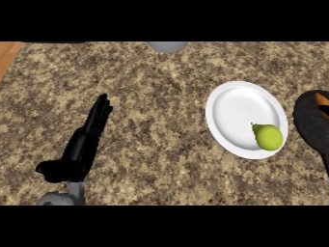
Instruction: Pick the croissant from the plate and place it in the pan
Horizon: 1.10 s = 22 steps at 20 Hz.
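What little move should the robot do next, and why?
Probably leave the croissant in the pan. The pan holds it at the view's right edge, and only a pear lies on the plate.

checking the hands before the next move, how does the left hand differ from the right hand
The left hand lies with straight fingers over the bare counter, holding nothing; the right hand is not in view. The left hand is far from the plate. The left hand is black.
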Available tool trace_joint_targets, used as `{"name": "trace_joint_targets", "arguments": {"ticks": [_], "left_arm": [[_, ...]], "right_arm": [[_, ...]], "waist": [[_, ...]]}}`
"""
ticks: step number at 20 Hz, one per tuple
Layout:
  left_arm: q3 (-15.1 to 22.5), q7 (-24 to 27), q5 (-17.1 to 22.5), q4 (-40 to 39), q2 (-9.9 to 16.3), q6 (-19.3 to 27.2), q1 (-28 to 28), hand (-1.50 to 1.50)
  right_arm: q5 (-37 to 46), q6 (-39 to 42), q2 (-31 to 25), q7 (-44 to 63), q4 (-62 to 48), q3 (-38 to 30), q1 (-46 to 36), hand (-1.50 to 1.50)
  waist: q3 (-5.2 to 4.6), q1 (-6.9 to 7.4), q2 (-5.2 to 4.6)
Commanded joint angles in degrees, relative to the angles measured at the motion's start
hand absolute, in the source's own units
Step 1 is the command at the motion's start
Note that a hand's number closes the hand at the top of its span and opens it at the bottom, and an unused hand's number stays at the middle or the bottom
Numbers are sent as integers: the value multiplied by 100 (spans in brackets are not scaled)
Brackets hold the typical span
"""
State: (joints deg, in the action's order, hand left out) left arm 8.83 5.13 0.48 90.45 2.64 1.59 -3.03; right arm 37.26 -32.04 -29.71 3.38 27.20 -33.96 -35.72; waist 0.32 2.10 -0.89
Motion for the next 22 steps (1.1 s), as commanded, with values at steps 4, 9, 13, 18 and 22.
{"name": "trace_joint_targets", "arguments": {"ticks": [4,9,13,18,22], "left_arm": [[94,-29,-179,95,-72,158,127,0],[-133,60,-23,-131,11,14,29,0],[54,311,-140,159,-7,32,662,0],[-90,-192,-65,451,103,26,319,0],[42,-213,-170,431,-79,155,397,0]], "right_arm": [[-1240,-430,100,-1847,100,-990,254,-150],[-2067,371,166,-2266,390,-1312,384,-150],[-2665,1282,429,-2449,1181,-1431,1100,-150],[-3087,2434,717,-2280,2335,-1237,2043,-150],[-3231,2630,1428,-2091,3838,-883,2866,-150]], "waist": [[-3,-113,35],[-25,-210,79],[-36,-294,128],[-43,-351,152],[-44,-326,136]]}}
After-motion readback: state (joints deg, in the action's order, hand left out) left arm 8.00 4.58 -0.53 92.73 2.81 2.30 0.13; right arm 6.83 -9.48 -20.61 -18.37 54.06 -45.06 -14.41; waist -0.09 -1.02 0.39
